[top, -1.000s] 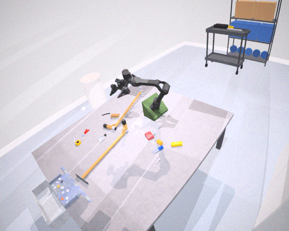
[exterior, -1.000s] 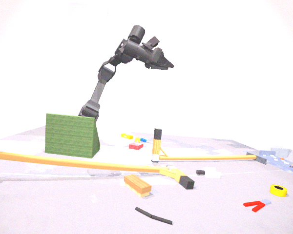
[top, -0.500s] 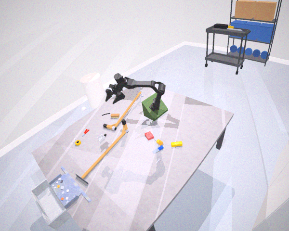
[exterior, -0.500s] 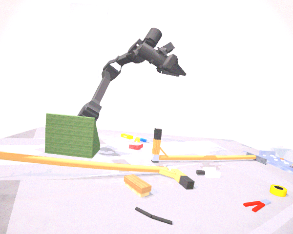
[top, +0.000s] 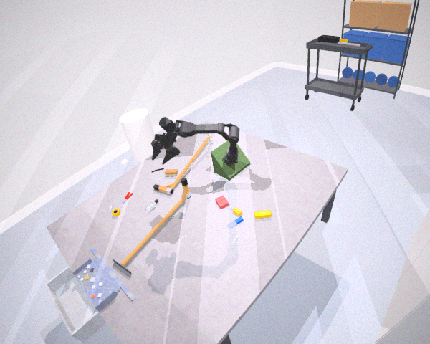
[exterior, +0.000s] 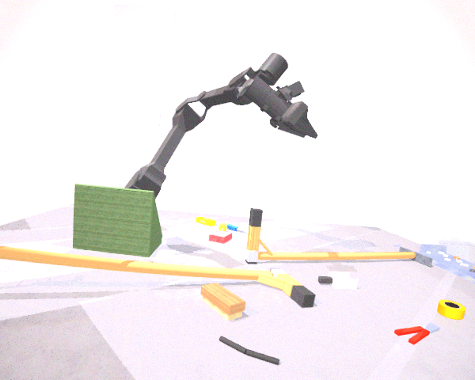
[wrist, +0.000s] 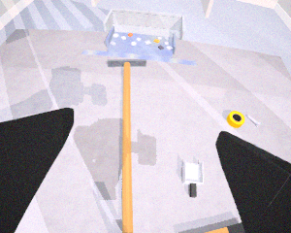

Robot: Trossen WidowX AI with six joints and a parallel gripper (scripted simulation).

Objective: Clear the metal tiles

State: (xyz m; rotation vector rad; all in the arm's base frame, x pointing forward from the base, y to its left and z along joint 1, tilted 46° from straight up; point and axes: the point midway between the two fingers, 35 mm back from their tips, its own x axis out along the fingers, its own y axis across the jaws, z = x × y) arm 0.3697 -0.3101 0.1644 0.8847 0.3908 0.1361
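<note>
My gripper [top: 158, 160] [exterior: 311, 136] [wrist: 148, 127] is open and empty, high above the table. The long scraper [top: 154, 231] [exterior: 336, 256] [wrist: 127, 121] lies on the table, its orange shaft running between the fingertips in the wrist view, far below them. Its black-tipped handle [top: 184, 182] [exterior: 254, 235] stands upright at the near end. Its grey blade [top: 122, 267] [wrist: 116, 63] rests just short of the bluish steel plate [top: 110, 289] [wrist: 131, 51]. Several small tiles [top: 100, 284] [wrist: 130, 35] lie on the plate. The catch box [top: 85, 324] [wrist: 145, 21] is at the plate's far end.
A second orange-shafted tool [top: 190, 161] [exterior: 147, 267] lies beside the scraper's handle. A small white pan [top: 150, 206] [wrist: 192, 172], yellow tape [exterior: 450, 313] [wrist: 236, 124], red-handled pliers [exterior: 409, 330] and a wooden brush [exterior: 222, 300] lie on that side; a red block [top: 221, 202] lies opposite.
</note>
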